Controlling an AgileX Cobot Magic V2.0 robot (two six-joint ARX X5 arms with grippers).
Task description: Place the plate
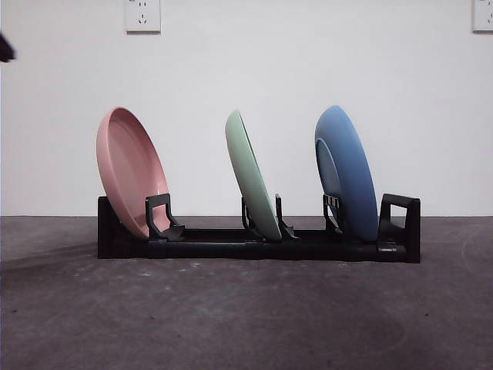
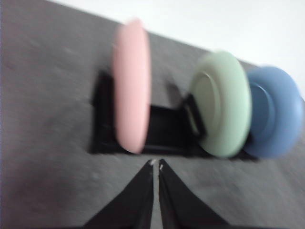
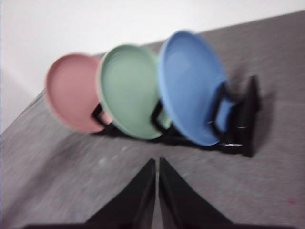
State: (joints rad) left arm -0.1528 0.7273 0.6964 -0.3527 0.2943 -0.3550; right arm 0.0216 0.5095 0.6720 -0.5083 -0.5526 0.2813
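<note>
Three plates, pink plate (image 1: 129, 171) left, green plate (image 1: 253, 176) middle, blue plate (image 1: 347, 171) right, are seated in the black rack (image 1: 258, 245); left gripper (image 2: 156, 164) and right gripper (image 3: 156, 161), blurred but seemingly closed and empty, are best drawn back clear of the rims.

You have three plates in view: one pink plate (image 1: 129, 171); one green plate (image 1: 252, 176); one blue plate (image 1: 347, 173); you have one black rack (image 1: 258, 245); two wall sockets (image 1: 142, 15) show on the wall; two grippers, the left gripper (image 2: 156, 164) and the right gripper (image 3: 157, 161).
</note>
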